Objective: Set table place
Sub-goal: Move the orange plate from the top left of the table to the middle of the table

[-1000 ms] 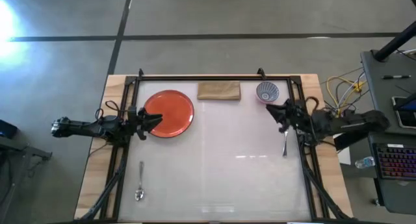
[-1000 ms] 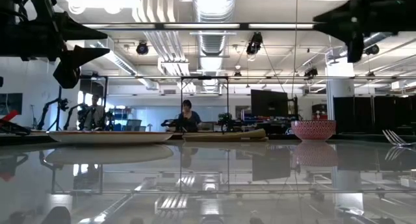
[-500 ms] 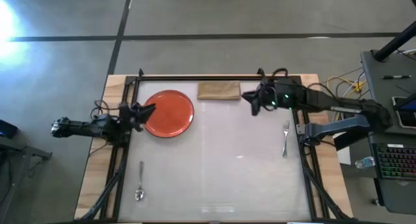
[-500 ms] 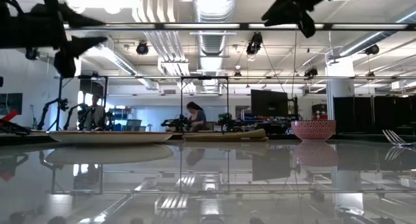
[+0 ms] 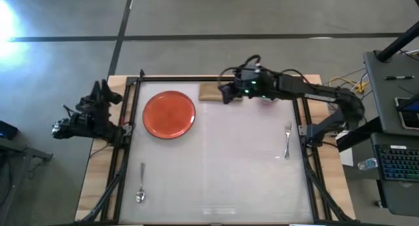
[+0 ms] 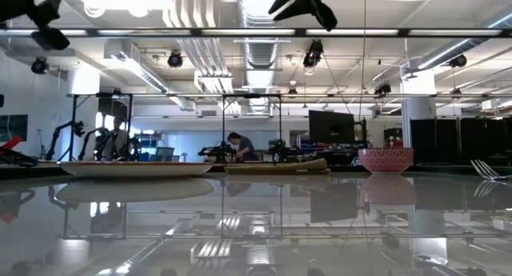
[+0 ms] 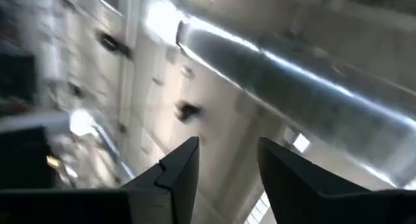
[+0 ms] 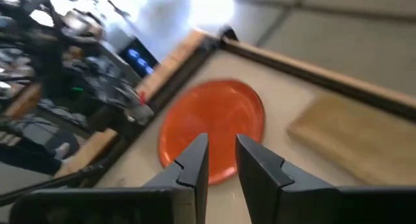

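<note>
White sheeting covers the table [image 5: 216,180], a light-wood top edged by a thin black frame that fills the middle of the high view. On it, at upper left, lies an orange plate [image 5: 169,114] with nothing on it. A tan folded napkin [image 5: 211,90] sits just right of the plate along the far edge. Beyond that, a patterned bowl [image 6: 386,159] stands at the right in the low view; I cannot tell what it holds, and from above my right arm covers it. A fork [image 5: 287,139] lies at middle right, and a spoon [image 5: 141,183] at lower left.

My right gripper [image 5: 224,95] hangs above the table at upper centre of the high view, over the right end of the napkin, touching nothing. Its fingers [image 8: 194,160] are a narrow gap apart and empty, with the plate showing past them.

My left gripper [image 5: 97,93] is off the table's left edge, raised and tilted upward toward the ceiling. Its fingers [image 7: 182,169] are parted a little and hold nothing.
</note>
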`<move>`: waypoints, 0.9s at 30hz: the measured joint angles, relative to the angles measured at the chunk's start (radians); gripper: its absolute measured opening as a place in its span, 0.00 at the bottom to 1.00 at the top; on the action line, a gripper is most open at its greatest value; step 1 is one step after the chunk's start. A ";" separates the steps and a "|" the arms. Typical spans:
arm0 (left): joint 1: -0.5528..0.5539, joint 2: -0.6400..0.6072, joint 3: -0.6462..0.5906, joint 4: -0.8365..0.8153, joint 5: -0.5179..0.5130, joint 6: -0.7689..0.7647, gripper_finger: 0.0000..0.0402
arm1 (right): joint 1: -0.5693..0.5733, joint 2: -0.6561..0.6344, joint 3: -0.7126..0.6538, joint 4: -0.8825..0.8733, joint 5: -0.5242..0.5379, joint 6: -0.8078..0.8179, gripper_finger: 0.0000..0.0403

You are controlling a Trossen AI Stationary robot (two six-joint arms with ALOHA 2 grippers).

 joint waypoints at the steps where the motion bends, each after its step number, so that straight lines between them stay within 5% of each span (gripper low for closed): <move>1: 0.000 0.000 0.012 0.006 -0.055 0.038 0.35 | -0.003 0.023 0.027 -0.035 0.000 0.021 0.18; 5: -0.006 0.002 0.034 -0.216 -0.075 0.133 0.35 | -0.004 0.097 0.106 -0.088 -0.034 0.040 0.20; 12: -0.005 0.012 0.290 -1.315 -0.167 -0.104 0.35 | -0.053 0.125 0.204 -0.189 -0.054 0.010 0.17; 16: -0.005 0.140 0.474 -1.874 -0.171 -0.308 0.35 | -0.090 0.103 0.221 -0.245 -0.053 -0.039 0.16; 23: 0.027 0.430 0.617 -1.959 -0.140 -0.136 0.35 | -0.131 0.078 0.214 -0.252 -0.052 -0.100 0.16; 27: 0.216 0.534 0.705 -2.235 -0.077 -0.269 0.34 | -0.135 0.078 0.209 -0.262 -0.053 -0.113 0.16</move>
